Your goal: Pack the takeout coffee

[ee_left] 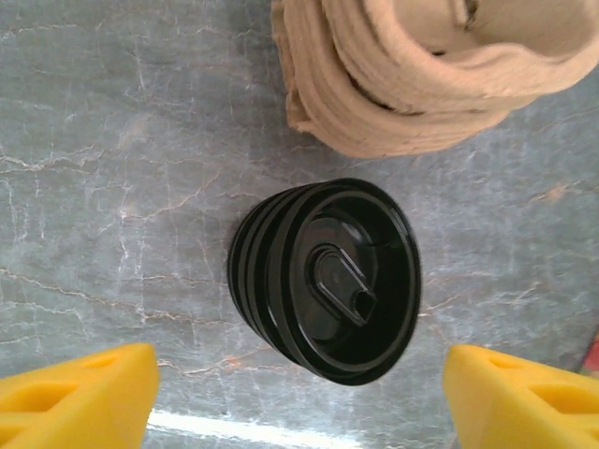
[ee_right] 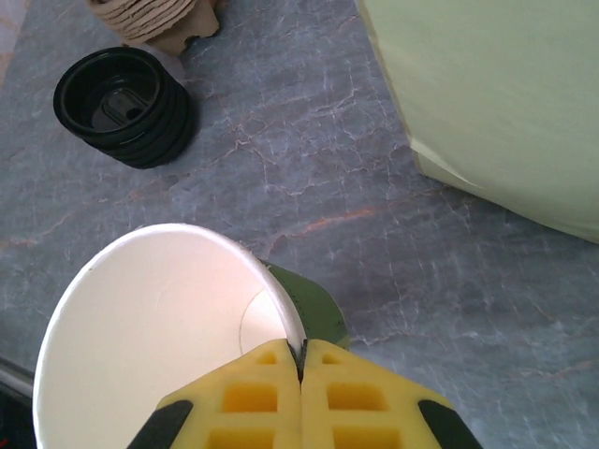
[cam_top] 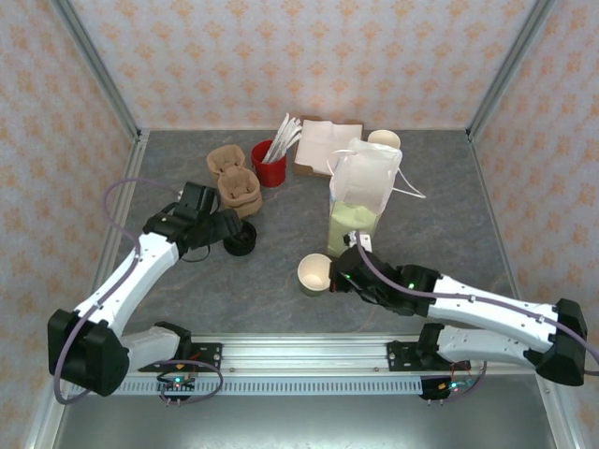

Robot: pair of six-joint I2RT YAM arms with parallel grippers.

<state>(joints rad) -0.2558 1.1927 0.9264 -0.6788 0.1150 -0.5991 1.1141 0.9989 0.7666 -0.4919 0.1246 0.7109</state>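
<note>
The coffee cup [cam_top: 314, 273] sits open end up over the grey table [cam_top: 449, 234], just in front of the pale paper bag [cam_top: 360, 201] and well to the right of the stack of black lids [cam_top: 240, 239]; its inside is cream and empty, its outer wall dark green; whether its base touches the table I cannot tell; the right gripper [ee_right: 301, 369] has its yellow fingers [ee_right: 253, 398] pressed together on the cup's near rim, one inside the wall and one outside; the bag stands upright with its white handles up; the left gripper [ee_left: 299, 398] hangs over the lids, its fingers [ee_left: 80, 393] spread wide to either side of the stack and clear of it; the top lid shows its sip-hole flap; just beyond the lids lie stacked brown pulp cup carriers [ee_left: 430, 75]; farther back stands a red cup [cam_top: 269, 165] holding white sticks.
</note>
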